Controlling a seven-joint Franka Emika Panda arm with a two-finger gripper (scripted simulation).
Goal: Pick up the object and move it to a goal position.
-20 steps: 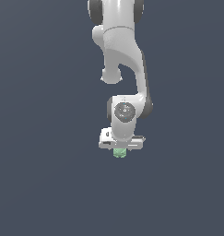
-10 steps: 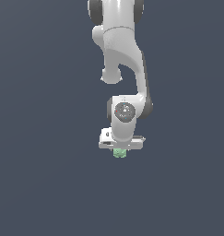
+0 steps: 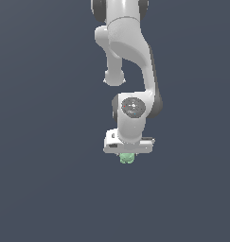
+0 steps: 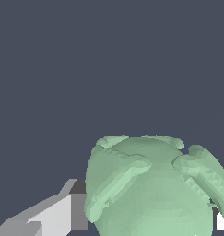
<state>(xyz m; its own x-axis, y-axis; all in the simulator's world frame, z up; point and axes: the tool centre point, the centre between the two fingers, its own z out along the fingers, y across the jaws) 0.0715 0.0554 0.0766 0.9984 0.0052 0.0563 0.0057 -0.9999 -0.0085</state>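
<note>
The object (image 3: 127,158), a small pale mint-green lumpy ball, sits just under the white hand of the arm in the exterior view. My gripper (image 3: 127,157) points straight down and is shut on it; only the ball's lower part shows below the hand. In the wrist view the object (image 4: 152,189) fills the near part of the picture, knobby ridges across its surface. One grey and white finger (image 4: 62,214) presses against its side, and a sliver of the other finger (image 4: 221,221) shows at the opposite side.
The white arm (image 3: 130,56) comes down from the top of the exterior view. Behind everything lies a plain dark grey-blue surface (image 3: 40,142) with no other objects or edges in sight.
</note>
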